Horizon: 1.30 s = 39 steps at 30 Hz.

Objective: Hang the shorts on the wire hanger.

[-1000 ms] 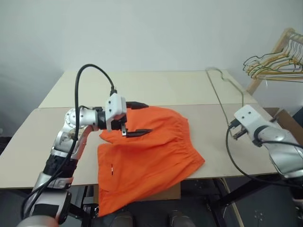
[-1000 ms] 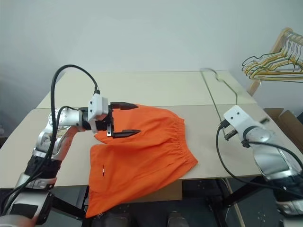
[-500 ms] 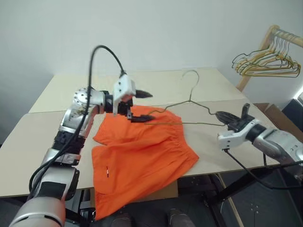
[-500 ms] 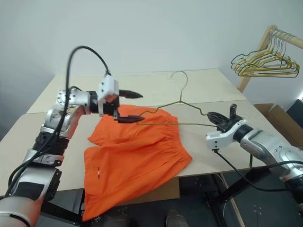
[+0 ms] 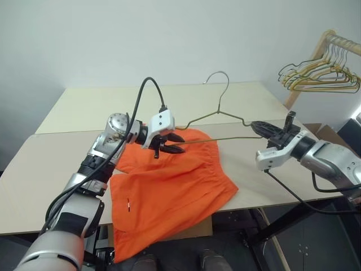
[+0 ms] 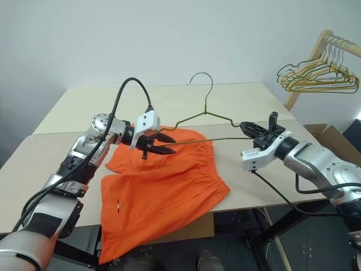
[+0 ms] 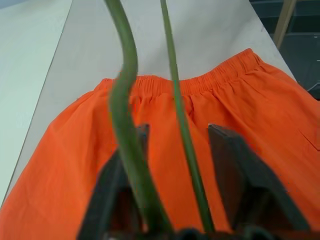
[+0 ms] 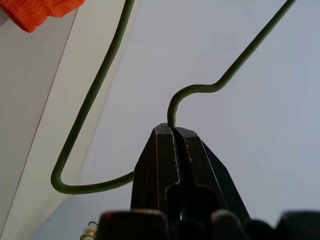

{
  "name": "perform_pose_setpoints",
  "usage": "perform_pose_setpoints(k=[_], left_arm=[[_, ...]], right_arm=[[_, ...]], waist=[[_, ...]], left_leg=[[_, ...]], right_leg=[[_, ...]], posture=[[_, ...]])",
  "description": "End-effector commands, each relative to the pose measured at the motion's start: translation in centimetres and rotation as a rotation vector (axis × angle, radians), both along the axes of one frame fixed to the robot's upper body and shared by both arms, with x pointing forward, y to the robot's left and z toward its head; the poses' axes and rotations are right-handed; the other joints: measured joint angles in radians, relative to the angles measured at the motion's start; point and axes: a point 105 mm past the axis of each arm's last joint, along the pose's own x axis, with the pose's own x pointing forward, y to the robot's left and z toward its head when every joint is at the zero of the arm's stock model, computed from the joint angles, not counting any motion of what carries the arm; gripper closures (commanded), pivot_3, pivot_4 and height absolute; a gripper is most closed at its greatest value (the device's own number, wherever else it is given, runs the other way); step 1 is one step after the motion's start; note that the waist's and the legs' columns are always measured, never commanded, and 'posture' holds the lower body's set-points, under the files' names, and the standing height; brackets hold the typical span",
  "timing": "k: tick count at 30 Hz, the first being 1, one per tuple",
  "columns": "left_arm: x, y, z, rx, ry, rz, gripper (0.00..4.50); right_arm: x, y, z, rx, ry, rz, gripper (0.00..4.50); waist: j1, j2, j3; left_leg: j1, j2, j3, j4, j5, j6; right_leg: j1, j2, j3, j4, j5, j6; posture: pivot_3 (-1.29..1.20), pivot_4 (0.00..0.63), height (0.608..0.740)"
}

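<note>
Hanger (image 6: 206, 116) held upright above the table (image 6: 237, 101), one shoulder pinched in the fully shut right pincer (image 6: 246, 127), far corner lying between the fingers of the left pincer (image 6: 163, 143), which stand narrowly apart around the wire, contact unclear. Shorts (image 6: 163, 186) spread flat beneath the left pincer, one leg draped over the table edge.
</note>
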Motion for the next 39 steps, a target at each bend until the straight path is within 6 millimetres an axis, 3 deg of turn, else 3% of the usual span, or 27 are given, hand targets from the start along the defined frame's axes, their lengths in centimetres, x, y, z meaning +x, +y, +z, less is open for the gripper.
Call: perform_pose_setpoints(k=[1,3,6,11,16,19,23,27,31,39], left_arm=[[0.3,0.0,2.0,-0.023,-0.05,-0.01,4.02],[0.5,0.1,2.2,-0.029,-0.049,-0.002,4.48],[1.1,0.2,2.7,-0.051,-0.047,0.044,4.5],[1.7,0.8,2.8,-0.044,-0.075,0.086,4.5],[1.2,1.7,2.0,0.036,-0.198,0.016,4.5],[1.0,1.7,1.9,0.036,-0.21,-0.014,4.5],[0.9,1.5,2.0,0.017,-0.208,-0.022,4.5],[0.7,1.2,2.2,0.003,-0.2,-0.034,4.5],[0.8,1.3,2.3,0.002,-0.205,-0.029,4.5],[0.8,1.4,2.5,-0.008,-0.204,-0.026,4.5]], right_arm=[[-0.2,0.3,2.0,0.009,-0.069,0.024,4.5],[-0.4,0.4,1.9,0.009,-0.06,0.037,4.5],[-1.1,1.0,1.7,0.024,-0.017,0.095,3.75],[-2.8,1.4,1.2,0.122,0.171,0.168,2.06],[-2.3,0.9,2.7,0.47,0.504,0.037,0.34],[-1.7,1.0,3.5,0.58,0.658,-0.01,0.34],[-1.1,1.2,2.2,0.573,0.906,-0.115,0.34],[-0.3,1.5,0.8,0.506,1.036,-0.181,0.5],[0.3,1.7,-0.2,0.437,1.107,-0.214,1.54],[0.4,1.6,-0.9,0.356,1.158,-0.231,4.38]], waist=[[0.0,0.0,0.0],[-0.001,0.0,0.0],[0.001,0.0,0.0],[0.002,0.0,0.0],[-0.001,-0.001,0.0],[0.002,0.0,0.0],[0.006,0.0,0.001],[0.009,0.0,0.0],[0.012,0.0,0.001],[0.04,0.0,0.001]], left_leg=[[0.0,0.0,0.0,0.0,0.0,0.0],[0.001,0.0,0.0,0.0,0.0,0.0],[0.001,0.0,0.0,0.001,0.0,0.0],[0.001,0.0,-0.001,0.0,0.0,0.0],[0.001,0.0,-0.001,0.0,0.0,0.001],[0.004,0.0,-0.002,0.001,0.0,0.001],[0.005,0.002,-0.001,0.001,0.0,0.001],[0.003,0.002,0.0,0.001,0.0,0.001],[-0.001,0.002,-0.001,0.001,0.0,0.001],[-0.005,0.001,-0.001,0.001,0.0,0.001]], right_leg=[[0.0,0.0,0.0,0.0,0.0,0.0],[0.0,0.0,0.0,0.001,0.0,0.0],[0.001,0.0,0.0,0.001,0.0,0.0],[0.001,0.0,0.0,0.0,0.0,0.0],[0.002,0.0,0.001,0.0,0.005,-0.002],[0.005,0.0,0.001,0.0,0.006,-0.006],[0.004,0.0,-0.001,0.001,0.003,-0.002],[0.002,0.001,-0.002,0.001,0.003,-0.002],[-0.002,0.001,-0.002,0.001,0.005,0.001],[-0.005,0.001,-0.004,0.001,0.008,-0.001]], posture=[[0.01,0.0,0.74],[0.01,0.0,0.74],[0.01,0.0,0.74],[0.03,0.0,0.74],[0.04,0.0,0.74],[0.05,0.0,0.74],[0.05,0.0,0.74],[0.06,0.0,0.74],[0.07,0.0,0.74],[0.07,0.0,0.74]])
